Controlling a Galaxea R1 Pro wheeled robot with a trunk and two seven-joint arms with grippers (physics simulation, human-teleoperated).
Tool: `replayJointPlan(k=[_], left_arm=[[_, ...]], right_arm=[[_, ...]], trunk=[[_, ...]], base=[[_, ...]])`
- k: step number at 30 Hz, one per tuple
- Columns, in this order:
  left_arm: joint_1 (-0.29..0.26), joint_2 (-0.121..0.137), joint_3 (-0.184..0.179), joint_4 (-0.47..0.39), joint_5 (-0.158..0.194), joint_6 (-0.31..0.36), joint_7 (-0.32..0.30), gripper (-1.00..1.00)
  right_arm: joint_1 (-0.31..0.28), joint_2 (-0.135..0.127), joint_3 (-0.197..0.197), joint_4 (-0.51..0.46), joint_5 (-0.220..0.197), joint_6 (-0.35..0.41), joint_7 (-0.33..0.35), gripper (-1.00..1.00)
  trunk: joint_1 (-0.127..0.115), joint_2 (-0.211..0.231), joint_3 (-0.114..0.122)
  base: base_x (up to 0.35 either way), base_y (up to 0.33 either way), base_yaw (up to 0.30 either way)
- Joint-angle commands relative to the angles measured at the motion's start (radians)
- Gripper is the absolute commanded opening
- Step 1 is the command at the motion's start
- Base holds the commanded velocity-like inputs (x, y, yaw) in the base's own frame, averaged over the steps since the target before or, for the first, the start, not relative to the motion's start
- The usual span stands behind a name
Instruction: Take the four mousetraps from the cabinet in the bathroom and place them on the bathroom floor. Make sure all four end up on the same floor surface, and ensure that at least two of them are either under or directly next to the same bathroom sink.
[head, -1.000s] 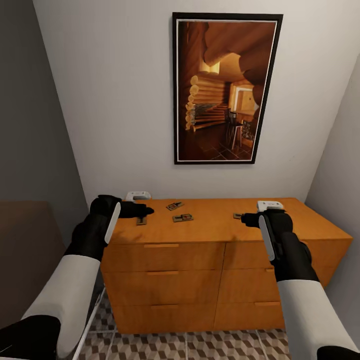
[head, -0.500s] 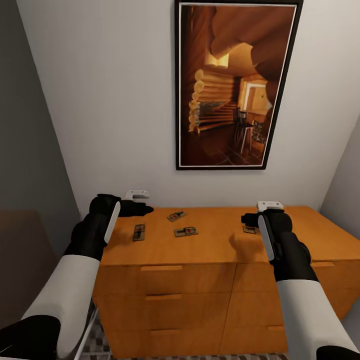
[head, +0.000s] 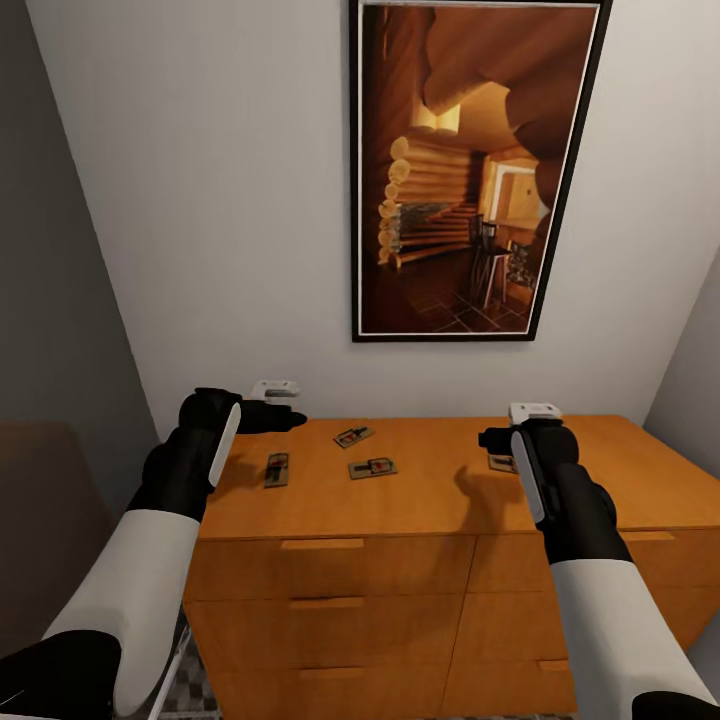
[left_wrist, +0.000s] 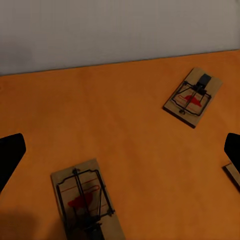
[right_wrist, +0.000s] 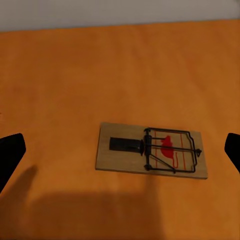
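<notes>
Several mousetraps lie flat on top of the orange-brown cabinet (head: 430, 500): one mousetrap (head: 277, 468) at the left, one (head: 353, 436) farther back, one (head: 372, 467) in the middle, and one (head: 501, 462) half hidden behind my right gripper (head: 486, 437). My left gripper (head: 295, 420) hovers over the cabinet's left back corner, open; its wrist view has two traps (left_wrist: 87, 202) (left_wrist: 194, 97) between the spread fingertips (left_wrist: 10, 156). The right gripper (right_wrist: 120, 152) is open above a single trap (right_wrist: 152, 150). The sink is out of view.
A large framed picture (head: 465, 170) hangs on the white wall behind the cabinet. Grey walls close in on both sides. A sliver of patterned bathroom floor (head: 195, 690) shows at the cabinet's lower left. The drawers (head: 320, 600) are shut.
The whole view has closed in on the cabinet, so the camera moved. Both arms keep the same pose, now reaching over the cabinet top above the traps.
</notes>
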Motion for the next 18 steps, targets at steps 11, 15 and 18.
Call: replayJointPlan(k=[11, 15, 18], left_arm=[[-0.001, 0.000, 0.000, 0.009, -0.010, 0.003, -0.008, 1.00], [-0.001, 0.001, 0.001, 0.013, -0.007, 0.003, -0.008, 1.00], [-0.001, 0.002, 0.001, 0.017, -0.005, 0.003, -0.009, 1.00]], right_arm=[[-0.001, 0.010, 0.011, 0.001, 0.001, 0.005, 0.003, 1.00], [-0.001, 0.022, 0.012, 0.001, 0.001, 0.005, 0.004, 1.00], [-0.001, 0.028, 0.013, 0.001, 0.002, 0.005, 0.005, 1.00]], trunk=[[0.000, -0.001, -0.001], [0.000, -0.001, -0.001], [0.000, -0.001, -0.001]], base=[[0.001, 0.000, 0.000], [0.000, 0.000, 0.000], [0.000, 0.000, 0.000]])
